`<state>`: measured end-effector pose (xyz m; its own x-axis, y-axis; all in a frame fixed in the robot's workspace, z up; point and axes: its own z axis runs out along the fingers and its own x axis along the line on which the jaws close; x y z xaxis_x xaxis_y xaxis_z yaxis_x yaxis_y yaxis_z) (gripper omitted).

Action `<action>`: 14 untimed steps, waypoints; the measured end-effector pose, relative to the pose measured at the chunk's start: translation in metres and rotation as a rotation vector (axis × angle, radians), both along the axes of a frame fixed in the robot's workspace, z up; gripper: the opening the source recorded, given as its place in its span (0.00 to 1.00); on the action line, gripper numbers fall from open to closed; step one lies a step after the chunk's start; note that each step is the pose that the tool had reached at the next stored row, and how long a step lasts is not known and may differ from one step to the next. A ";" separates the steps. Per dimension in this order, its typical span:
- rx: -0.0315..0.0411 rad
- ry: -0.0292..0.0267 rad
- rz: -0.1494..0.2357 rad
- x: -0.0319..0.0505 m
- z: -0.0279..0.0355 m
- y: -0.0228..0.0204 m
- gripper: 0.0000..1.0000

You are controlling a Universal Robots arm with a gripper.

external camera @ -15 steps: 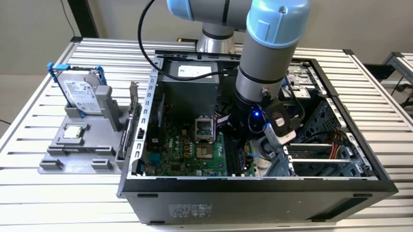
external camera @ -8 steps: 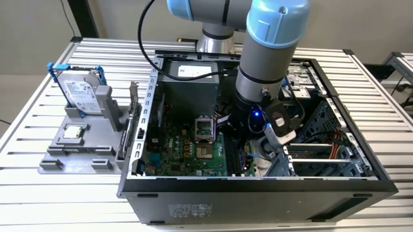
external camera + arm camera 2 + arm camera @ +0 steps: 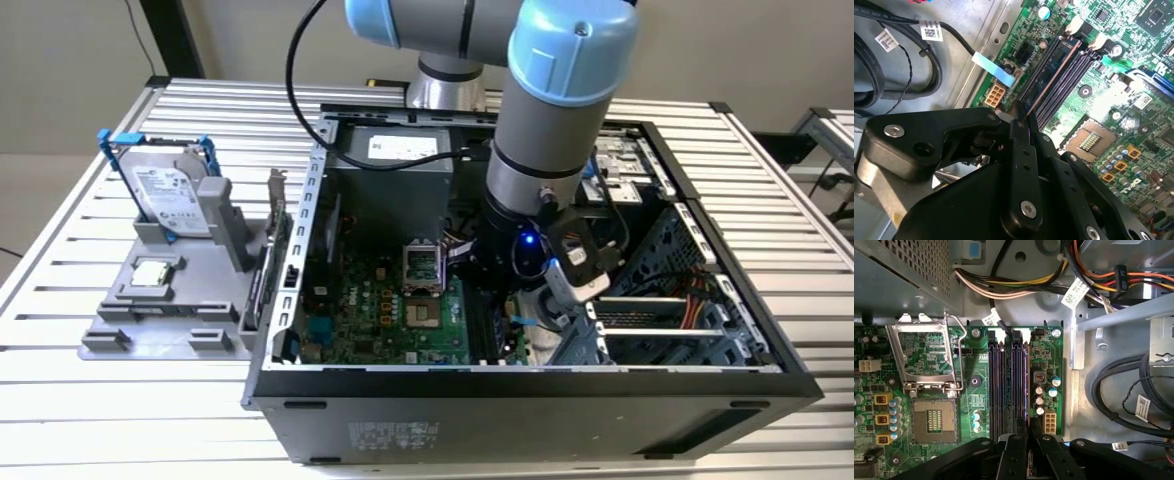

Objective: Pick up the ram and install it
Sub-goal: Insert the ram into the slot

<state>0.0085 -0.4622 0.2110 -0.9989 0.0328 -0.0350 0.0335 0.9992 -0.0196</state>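
I've got the gripper (image 3: pixel 1024 117) low inside the case (image 3: pixel 534 385), right of centre in the exterior view. Jaws are pinched on the ram (image 3: pixel 1050 75), held edge-down so it lines up with the slots (image 3: pixel 1006 385). In the second wrist view, the stick runs toward the upper right along 1 slot; I can't tell whether it's seated. Socket (image 3: pixel 934 417) sits empty beside.

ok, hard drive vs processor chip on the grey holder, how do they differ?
Pose: the hard drive stands upright in its blue-tabbed bracket; the processor chip lies flat. Size: the hard drive is larger than the processor chip. Shape: hard drive oblong, processor chip square. Both are silver and sit on the grey holder.
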 end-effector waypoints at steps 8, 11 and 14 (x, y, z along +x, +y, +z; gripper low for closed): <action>0.0000 0.0000 0.000 0.0000 -0.0006 0.0000 0.00; 0.0000 0.0000 0.000 0.0000 -0.0006 0.0000 1.00; -0.0006 0.0001 0.000 0.0000 -0.0006 0.0000 1.00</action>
<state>0.0084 -0.4622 0.2104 -0.9989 0.0328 -0.0349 0.0335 0.9992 -0.0201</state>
